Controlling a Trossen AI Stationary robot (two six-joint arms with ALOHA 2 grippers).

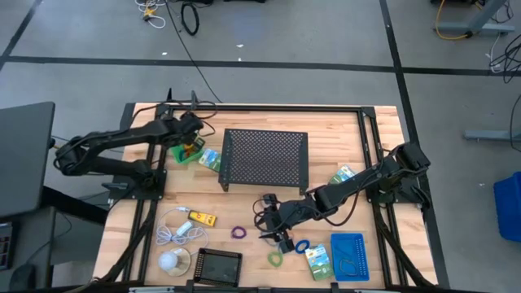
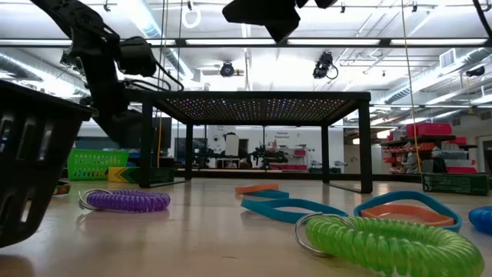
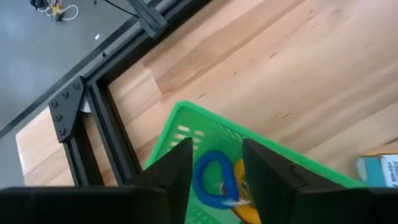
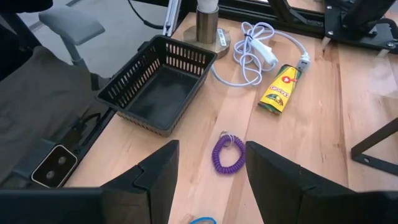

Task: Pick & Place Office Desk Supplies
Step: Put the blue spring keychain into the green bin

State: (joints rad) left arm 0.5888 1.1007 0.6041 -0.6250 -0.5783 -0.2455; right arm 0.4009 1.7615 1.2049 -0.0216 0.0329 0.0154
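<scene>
Left wrist view shows the left gripper [image 3: 216, 180] directly above the small green plastic basket [image 3: 186, 127], which stands near the far left corner of the wooden bench [image 3: 298, 68]. Its fingers stand apart, and between them a blue coiled loop [image 3: 211, 180] is seen lying inside the basket on something yellow; I judge the loop is released, not held.

In the high view the right gripper [image 1: 275, 224] hangs low over the near middle of the bench, with fingers parted and nothing between them. Just ahead of it lies a purple coiled plastic loop with a small metal ring [image 4: 227, 153], alone on bare wood, well apart from the black slotted plastic tray [image 4: 155, 84] and the yellow flat crayon box [image 4: 278, 88].

The loops seem very light and springy. A coil will squeeze and may roll or jump out from the fingers, so I would take it across one side of the ring, where the coil is thick, and close gently. The smooth plastic is probably a little slippery, but not fragile. The yellow box looks stiff and light; its long flat sides give the best hold.
</scene>
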